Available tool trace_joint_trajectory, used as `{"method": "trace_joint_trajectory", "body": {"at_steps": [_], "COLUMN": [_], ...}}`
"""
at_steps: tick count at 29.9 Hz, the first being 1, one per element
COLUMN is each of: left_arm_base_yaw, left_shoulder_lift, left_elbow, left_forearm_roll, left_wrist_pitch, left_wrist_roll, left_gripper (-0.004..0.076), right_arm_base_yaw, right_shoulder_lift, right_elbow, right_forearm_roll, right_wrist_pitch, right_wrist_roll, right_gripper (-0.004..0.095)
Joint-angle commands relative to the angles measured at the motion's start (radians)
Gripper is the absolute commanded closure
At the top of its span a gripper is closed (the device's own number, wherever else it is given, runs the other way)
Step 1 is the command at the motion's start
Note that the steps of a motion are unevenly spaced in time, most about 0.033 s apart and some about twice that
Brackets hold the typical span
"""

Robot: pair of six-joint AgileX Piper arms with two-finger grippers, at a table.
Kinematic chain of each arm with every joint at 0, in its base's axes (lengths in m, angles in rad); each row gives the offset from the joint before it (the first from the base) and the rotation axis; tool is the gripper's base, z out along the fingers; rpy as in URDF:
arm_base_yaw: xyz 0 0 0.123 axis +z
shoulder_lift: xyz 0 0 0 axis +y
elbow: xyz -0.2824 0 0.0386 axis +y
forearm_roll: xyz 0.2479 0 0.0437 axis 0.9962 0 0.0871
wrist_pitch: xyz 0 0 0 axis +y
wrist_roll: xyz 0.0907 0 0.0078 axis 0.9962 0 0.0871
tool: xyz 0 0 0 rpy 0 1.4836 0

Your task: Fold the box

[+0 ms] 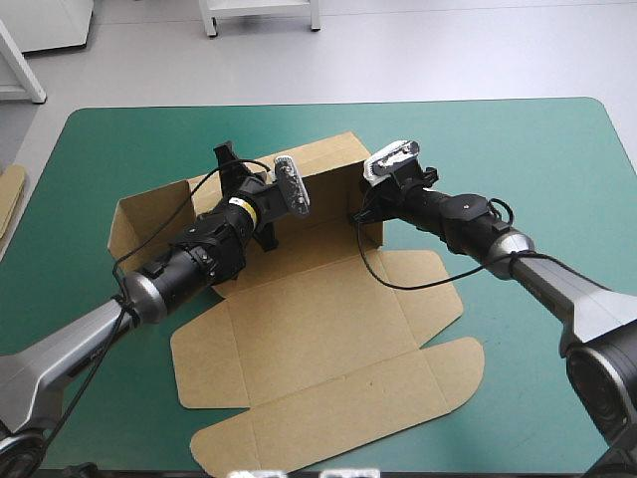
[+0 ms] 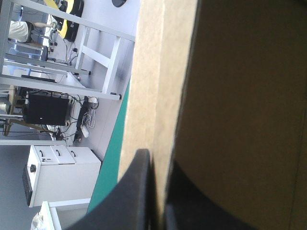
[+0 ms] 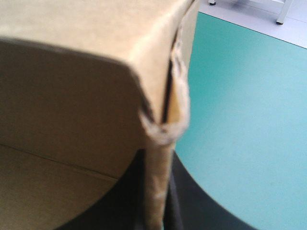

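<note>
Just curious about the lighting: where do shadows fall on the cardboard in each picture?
High view: even light, soft shadows on the box, no glare on the teal-green cover. Left wrist view: box pale on one side, dim on the other. Right wrist view: top face bright, face below shaded.

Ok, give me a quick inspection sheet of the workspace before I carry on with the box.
surface: teal-green cover, bare where it shows around the box.
job's things: box, brown board; far and side walls raised, lid and front flaps flat on the cover.
clutter: edge of more board at the table's left edge.
grippers: left tool shut on the box, on a raised wall; right tool shut on the box, on the wall edge at its right far corner.
cables: nothing foreign seen.
surroundings: grey floor, white furniture and equipment beyond the table.
</note>
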Motion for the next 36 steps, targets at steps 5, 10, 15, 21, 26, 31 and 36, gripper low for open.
{"method": "trace_joint_trajectory", "body": {"at_steps": [5, 10, 15, 21, 26, 31, 36], "left_arm_base_yaw": [-0.009, -0.009, -0.009, -0.009, -0.011, -0.023, -0.068], "left_shoulder_lift": [-0.033, -0.033, -0.033, -0.039, -0.062, -0.093, -0.118], "left_elbow": [-0.027, -0.027, -0.027, -0.027, -0.027, -0.027, -0.027], "left_forearm_roll": [-0.034, -0.05, -0.121, -0.141, -0.178, -0.22, -0.222], "left_wrist_pitch": [-0.036, -0.036, -0.027, 0.005, 0.005, 0.009, 0.053], "left_wrist_roll": [-0.043, -0.049, -0.052, -0.052, -0.052, -0.046, -0.042], "left_gripper": [0.0732, 0.0729, 0.0616, 0.0435, 0.0401, 0.0401, 0.04], "right_arm_base_yaw": [0.004, 0.004, 0.004, 0.004, 0.004, 0.004, 0.004], "right_shoulder_lift": [-0.047, -0.047, -0.047, -0.047, -0.047, -0.047, -0.047], "right_elbow": [-0.032, -0.032, -0.032, -0.032, -0.032, -0.032, -0.032], "right_forearm_roll": [0.006, 0.006, 0.006, 0.006, 0.006, 0.006, 0.006], "right_wrist_pitch": [0.049, 0.047, 0.047, 0.033, 0.022, 0.018, 0.013], "right_wrist_roll": [-0.013, -0.003, -0.001, 0.003, 0.011, 0.031, 0.035], "right_gripper": [0.0909, 0.0908, 0.0908, 0.0908, 0.0908, 0.0907, 0.0908]}}
